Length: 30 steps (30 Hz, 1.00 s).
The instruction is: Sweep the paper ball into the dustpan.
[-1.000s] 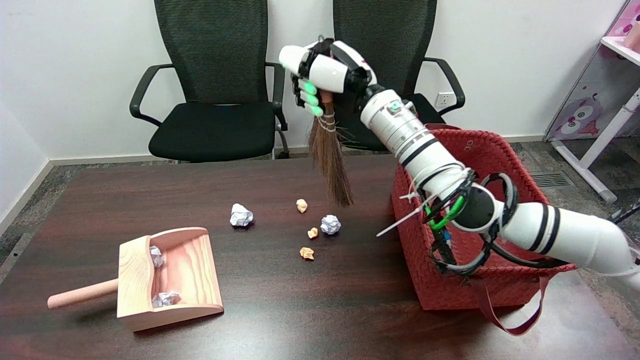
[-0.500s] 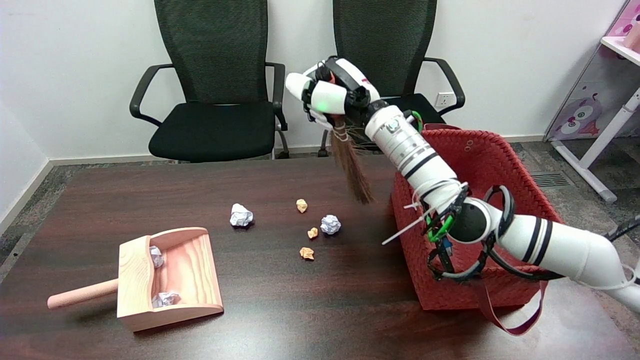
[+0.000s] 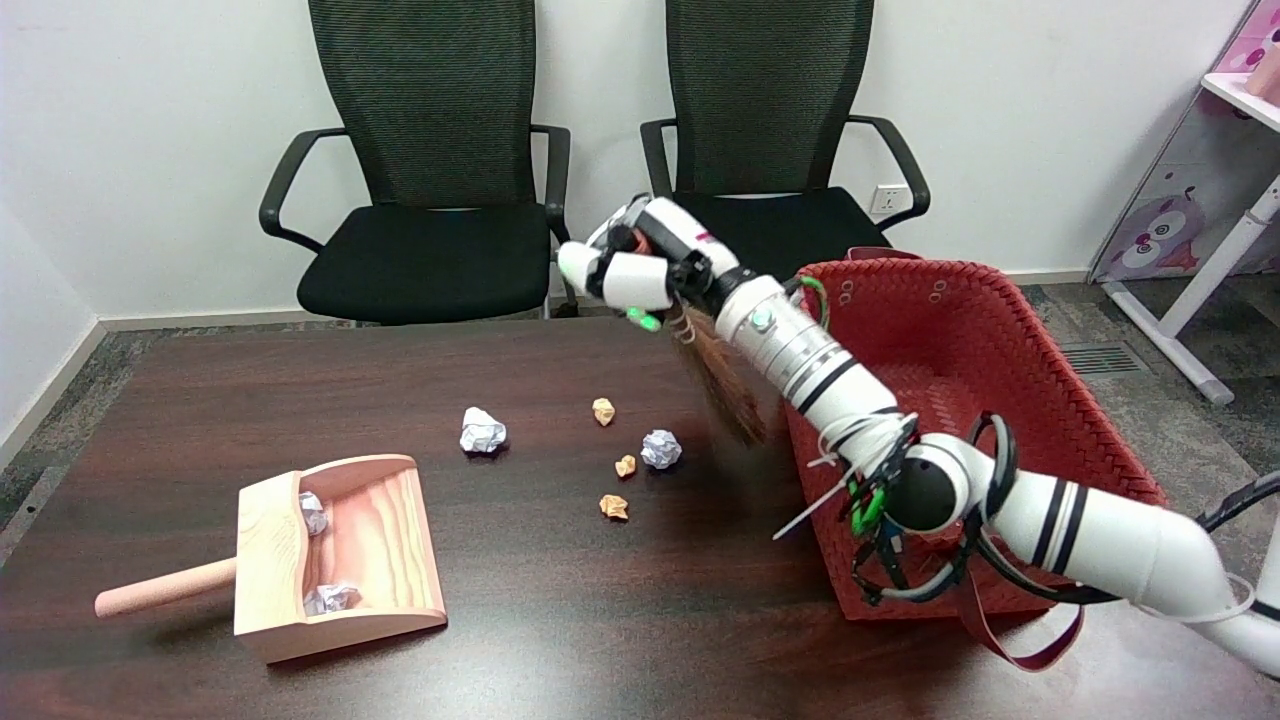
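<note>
The robot's right hand (image 3: 640,268) has its fingers wrapped around the handle of a small brown bristle broom (image 3: 728,385), whose blurred bristles slant down to the right, just beside the red woven basket (image 3: 985,350). On the dark wooden table (image 3: 560,620), two white crumpled paper balls (image 3: 661,449) (image 3: 482,431) lie among three small orange paper scraps (image 3: 614,506). The light wooden dustpan (image 3: 335,555) sits well apart at the near left, with white paper wads (image 3: 330,598) already inside it.
</note>
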Each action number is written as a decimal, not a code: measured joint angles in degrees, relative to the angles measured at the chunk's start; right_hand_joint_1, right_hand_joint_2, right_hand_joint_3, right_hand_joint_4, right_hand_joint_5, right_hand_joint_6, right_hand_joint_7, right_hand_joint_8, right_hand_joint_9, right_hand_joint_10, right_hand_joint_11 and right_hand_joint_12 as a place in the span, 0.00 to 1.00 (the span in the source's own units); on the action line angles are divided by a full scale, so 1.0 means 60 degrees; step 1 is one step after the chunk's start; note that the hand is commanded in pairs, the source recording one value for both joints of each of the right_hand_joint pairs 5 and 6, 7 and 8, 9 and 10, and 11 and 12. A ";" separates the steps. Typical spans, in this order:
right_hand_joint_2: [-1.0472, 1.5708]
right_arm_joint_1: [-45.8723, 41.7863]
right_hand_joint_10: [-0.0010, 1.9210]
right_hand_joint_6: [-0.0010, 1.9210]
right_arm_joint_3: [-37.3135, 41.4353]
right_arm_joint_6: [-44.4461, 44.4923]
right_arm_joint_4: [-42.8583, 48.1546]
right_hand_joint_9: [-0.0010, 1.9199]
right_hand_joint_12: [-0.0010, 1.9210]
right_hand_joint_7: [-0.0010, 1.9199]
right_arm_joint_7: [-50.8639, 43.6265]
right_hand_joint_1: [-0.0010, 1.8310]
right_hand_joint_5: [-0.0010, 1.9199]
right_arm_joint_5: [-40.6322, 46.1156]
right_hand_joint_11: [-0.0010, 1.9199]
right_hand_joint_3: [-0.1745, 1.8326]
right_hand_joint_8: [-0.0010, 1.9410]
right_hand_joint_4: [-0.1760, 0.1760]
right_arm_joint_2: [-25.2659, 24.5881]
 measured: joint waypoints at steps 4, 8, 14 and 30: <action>0.88 -0.0130 1.00 1.00 0.0145 0.0294 0.0299 1.00 1.00 1.00 0.0002 0.44 1.00 -0.0618 1.00 0.81 0.99 1.00 -0.0345; 0.87 -0.0229 1.00 1.00 0.0279 0.0508 0.0644 1.00 1.00 1.00 0.0005 0.44 1.00 -0.1311 1.00 0.82 0.99 1.00 -0.0763; 0.86 -0.0360 1.00 1.00 0.0448 0.0606 0.1194 1.00 1.00 1.00 0.0008 0.43 1.00 -0.2165 1.00 0.85 0.99 1.00 -0.1465; 0.80 -0.0513 1.00 1.00 0.0501 0.0609 0.2271 1.00 1.00 1.00 0.0034 0.37 1.00 -0.3110 1.00 0.84 0.99 0.64 -0.3246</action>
